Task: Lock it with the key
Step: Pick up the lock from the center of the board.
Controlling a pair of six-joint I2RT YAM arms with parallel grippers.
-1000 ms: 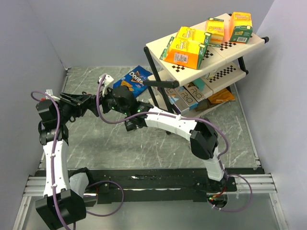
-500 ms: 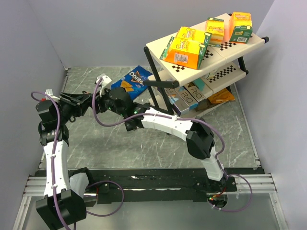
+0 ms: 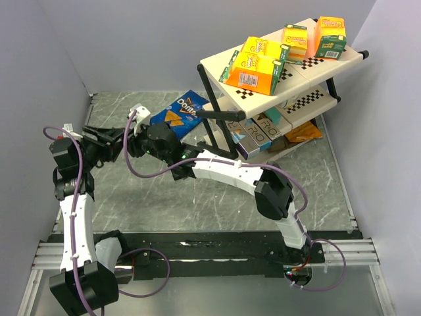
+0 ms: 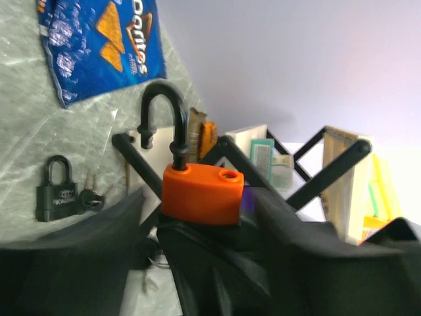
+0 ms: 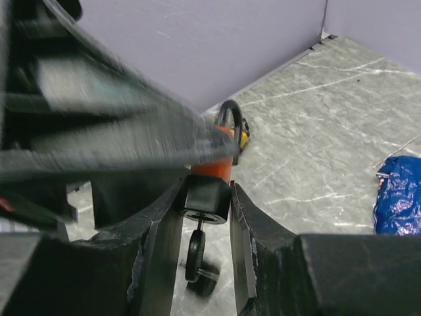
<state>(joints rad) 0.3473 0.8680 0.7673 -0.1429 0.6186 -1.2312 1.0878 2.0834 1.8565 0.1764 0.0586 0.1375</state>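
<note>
While the left tool is open around the orange padlock, held above the counter with its shackle sprung open (one leg free of the body), the right tool grips it by its black lower body, the key in the padlock's underside; the blade is hidden. A black padlock lies on the counter near a blue chip bag.

You had a blue Doritos bag lying flat on the marble table, just beside the 3-tier rack. 4 orange-and-yellow cartons sat on its top shelf (more boxes below).
</note>
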